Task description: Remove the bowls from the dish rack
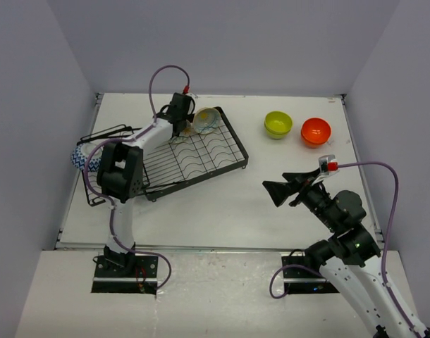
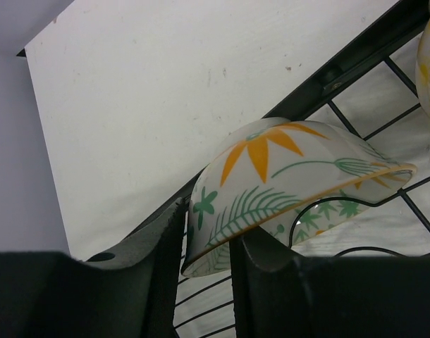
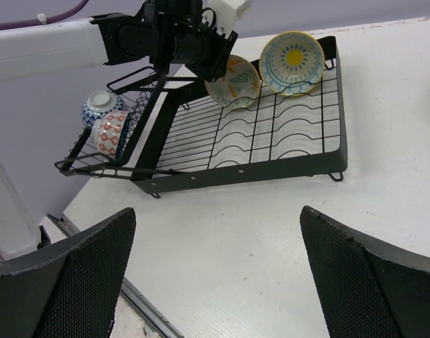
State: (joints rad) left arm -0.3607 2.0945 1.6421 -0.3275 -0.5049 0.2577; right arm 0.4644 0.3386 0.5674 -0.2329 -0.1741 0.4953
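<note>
The black dish rack (image 1: pixel 201 165) lies left of centre, and the right wrist view shows its front rail (image 3: pixel 271 165). At its far end my left gripper (image 1: pixel 182 121) is closing on the rim of a cream bowl with orange flowers and green leaves (image 2: pixel 292 176), one finger (image 2: pixel 155 260) outside and one inside; this bowl (image 3: pixel 232 81) still rests on the rack wires. A cream bowl with teal rim and yellow centre (image 3: pixel 292 62) leans beside it. Red-and-white (image 3: pixel 111 132) and blue-and-white (image 3: pixel 101 107) bowls sit in the end basket. My right gripper (image 3: pixel 216 211) is open and empty above the table.
A lime green bowl (image 1: pixel 278 124) and an orange-red bowl (image 1: pixel 316 132) stand on the white table (image 1: pixel 222 211) at the far right. Grey walls close in the table on three sides. The rack's end basket (image 1: pixel 95 141) overhangs the table's left edge.
</note>
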